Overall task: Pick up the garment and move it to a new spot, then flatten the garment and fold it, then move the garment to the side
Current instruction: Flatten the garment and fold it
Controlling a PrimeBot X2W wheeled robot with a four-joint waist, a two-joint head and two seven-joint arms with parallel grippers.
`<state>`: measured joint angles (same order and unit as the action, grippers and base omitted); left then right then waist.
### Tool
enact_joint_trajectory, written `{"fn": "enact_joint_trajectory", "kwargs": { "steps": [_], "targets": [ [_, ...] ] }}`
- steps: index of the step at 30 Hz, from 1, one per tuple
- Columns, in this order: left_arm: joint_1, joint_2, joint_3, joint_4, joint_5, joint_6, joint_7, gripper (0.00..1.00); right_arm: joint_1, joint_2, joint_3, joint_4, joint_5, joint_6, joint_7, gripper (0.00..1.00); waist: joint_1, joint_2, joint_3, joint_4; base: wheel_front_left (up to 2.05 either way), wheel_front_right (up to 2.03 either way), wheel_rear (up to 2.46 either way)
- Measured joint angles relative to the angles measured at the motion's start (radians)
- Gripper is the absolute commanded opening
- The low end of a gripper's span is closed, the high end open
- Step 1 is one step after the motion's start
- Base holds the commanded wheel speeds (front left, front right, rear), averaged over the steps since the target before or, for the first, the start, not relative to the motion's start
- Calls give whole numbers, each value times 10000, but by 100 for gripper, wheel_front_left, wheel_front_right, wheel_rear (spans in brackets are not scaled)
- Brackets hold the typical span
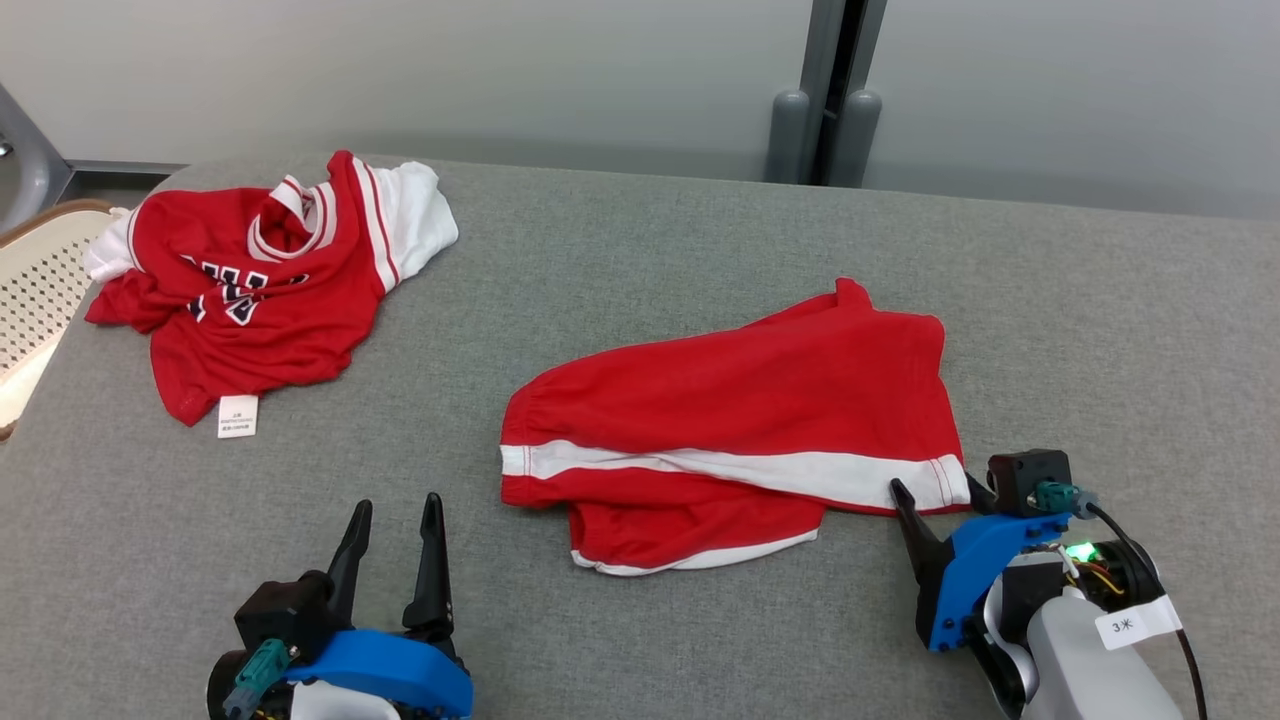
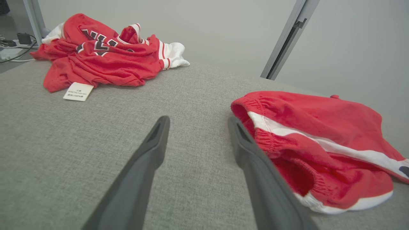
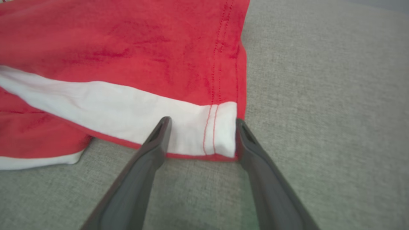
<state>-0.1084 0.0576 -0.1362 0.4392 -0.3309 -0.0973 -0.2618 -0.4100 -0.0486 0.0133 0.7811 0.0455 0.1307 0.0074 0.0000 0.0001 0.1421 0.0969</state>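
The garment, a pair of red shorts (image 1: 740,400) with a white side stripe, lies roughly flat at the middle of the grey table (image 1: 1100,330). My right gripper (image 1: 935,492) is open at the shorts' near right hem corner. In the right wrist view its fingertips (image 3: 166,123) sit on either side of the white stripe's end on the shorts (image 3: 127,48), with the gripper (image 3: 203,120) low over the cloth edge. My left gripper (image 1: 398,505) stands open over bare table, left of the waistband. In the left wrist view that gripper (image 2: 198,120) holds nothing, and the shorts (image 2: 319,127) lie just to its right.
A crumpled red and white jersey (image 1: 250,290) with a white tag lies at the table's far left, also seen as the jersey (image 2: 105,57) in the left wrist view. A perforated chair (image 1: 40,270) stands beyond the left edge. A grey post (image 1: 830,90) rises behind the table.
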Motion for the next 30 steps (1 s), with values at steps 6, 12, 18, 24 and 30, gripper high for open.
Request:
{"fn": "enact_joint_trajectory", "kwargs": {
  "steps": [6,12,18,24,30],
  "targets": [
    [-8,-19,73,4,58,-8,0,100,-133,0,274,63,100,0,-267,100,0,0,71,83,0,0,0],
    [-118,-33,-109,151,150,-94,0,100,-306,-8,464,234,119,0,-278,85,0,-1,123,58,0,0,0],
    [-576,-6,-757,709,104,-242,86,100,-543,-50,558,320,119,0,-474,0,0,0,209,-37,0,0,0],
    [-1068,192,-1231,1221,-161,-272,359,100,-618,-58,694,355,169,0,-675,0,0,0,290,-252,0,0,0],
    [-1432,339,-1877,1473,-874,-288,593,100,-619,-96,909,347,267,2,-796,0,0,0,321,-480,0,0,0]
  ]
}}
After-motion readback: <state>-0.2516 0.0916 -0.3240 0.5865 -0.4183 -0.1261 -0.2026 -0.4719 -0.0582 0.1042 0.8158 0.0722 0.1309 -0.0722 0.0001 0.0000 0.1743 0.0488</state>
